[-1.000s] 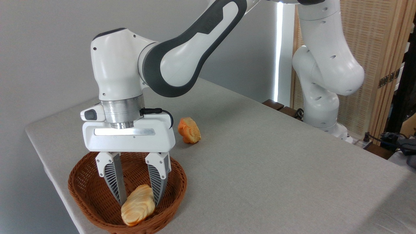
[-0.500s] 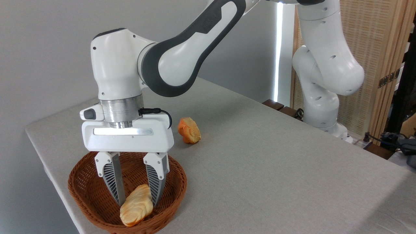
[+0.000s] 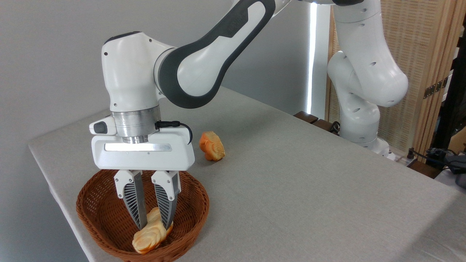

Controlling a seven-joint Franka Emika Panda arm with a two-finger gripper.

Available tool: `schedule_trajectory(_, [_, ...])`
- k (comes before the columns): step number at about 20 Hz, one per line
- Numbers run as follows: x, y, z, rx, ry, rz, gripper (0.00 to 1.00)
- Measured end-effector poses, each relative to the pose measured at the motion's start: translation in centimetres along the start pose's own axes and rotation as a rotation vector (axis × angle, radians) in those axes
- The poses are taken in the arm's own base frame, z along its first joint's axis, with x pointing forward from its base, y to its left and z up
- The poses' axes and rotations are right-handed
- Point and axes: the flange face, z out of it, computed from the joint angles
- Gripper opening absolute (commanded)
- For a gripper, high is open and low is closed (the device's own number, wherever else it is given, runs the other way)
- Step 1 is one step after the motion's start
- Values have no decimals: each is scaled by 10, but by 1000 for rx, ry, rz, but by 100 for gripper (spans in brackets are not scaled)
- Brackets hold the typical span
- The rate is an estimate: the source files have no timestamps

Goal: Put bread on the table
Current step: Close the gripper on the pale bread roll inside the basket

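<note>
The gripper (image 3: 156, 227) stayed down in the basket (image 3: 95, 214), its jaws narrowing around the bread (image 3: 148, 238).

Bread (image 3: 147, 238) pale golden, browner edges; basket (image 3: 98, 218) brown woven; table (image 3: 291, 189) light grey.

The wicker basket (image 3: 109, 222) sits on the bench (image 3: 291, 189) at its near left corner. The braided loaf (image 3: 147, 237) lies inside the basket toward its front. The gripper (image 3: 156, 225) hangs above, its fingers (image 3: 136, 205) either side of the loaf. Behind and right of the basket, a smaller bread piece (image 3: 212, 146) lies on the bench, and the arm's base (image 3: 364, 127) stands at the far right edge.
</note>
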Motion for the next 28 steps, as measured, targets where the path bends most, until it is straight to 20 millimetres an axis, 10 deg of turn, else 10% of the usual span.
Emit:
schedule_trajectory(16, [2,9,-8,-8,14,13,37])
schedule_trajectory(28, [2,8,-8,-8,15,12,18])
